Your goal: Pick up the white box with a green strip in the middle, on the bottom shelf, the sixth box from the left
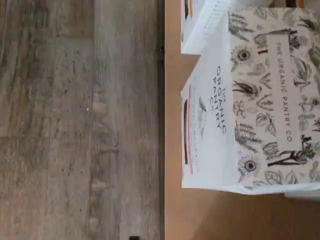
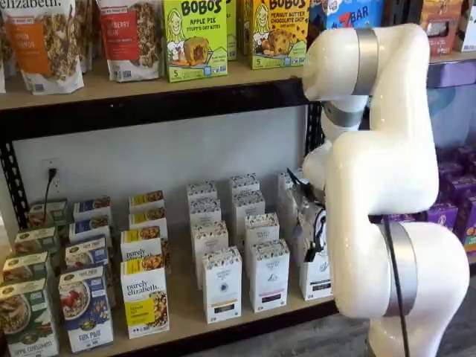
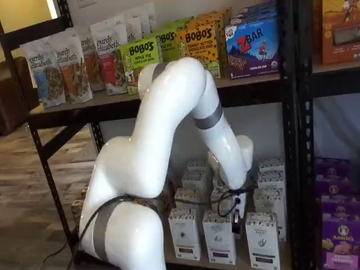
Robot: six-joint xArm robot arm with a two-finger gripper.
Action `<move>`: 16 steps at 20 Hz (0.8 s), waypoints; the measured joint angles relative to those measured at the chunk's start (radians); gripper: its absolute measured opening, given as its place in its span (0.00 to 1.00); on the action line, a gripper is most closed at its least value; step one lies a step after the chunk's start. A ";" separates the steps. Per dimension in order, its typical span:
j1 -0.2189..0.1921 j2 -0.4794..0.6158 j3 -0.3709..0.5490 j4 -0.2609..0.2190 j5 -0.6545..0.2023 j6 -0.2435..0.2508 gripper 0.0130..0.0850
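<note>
Gripper (image 3: 239, 211) spread wide, empty, arm bent down over bottom shelf (image 3: 292, 260) cartons

Carton top (image 1: 272, 95): "THE ORGANIC PANTRY CO."; upper-shelf boxes: "BOBO'S" (image 2: 195, 37), "ZBAR" (image 3: 253, 48).

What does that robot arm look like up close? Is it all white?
Mostly. The arm is glossy white with thick, rounded segments, and grey metallic bands ring its joints. A black cable runs down its lower part in both shelf views. The gripper's fingers can't be made out clearly among the boxes, so their look cannot be told.
</note>
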 joint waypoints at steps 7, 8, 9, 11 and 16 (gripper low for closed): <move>-0.037 0.008 -0.055 -0.189 0.102 0.145 1.00; -0.039 0.009 -0.058 -0.184 0.102 0.140 1.00; -0.041 0.011 -0.061 -0.179 0.100 0.134 1.00; -0.042 0.015 -0.066 -0.181 0.093 0.134 1.00; -0.049 0.041 -0.098 -0.183 0.083 0.130 1.00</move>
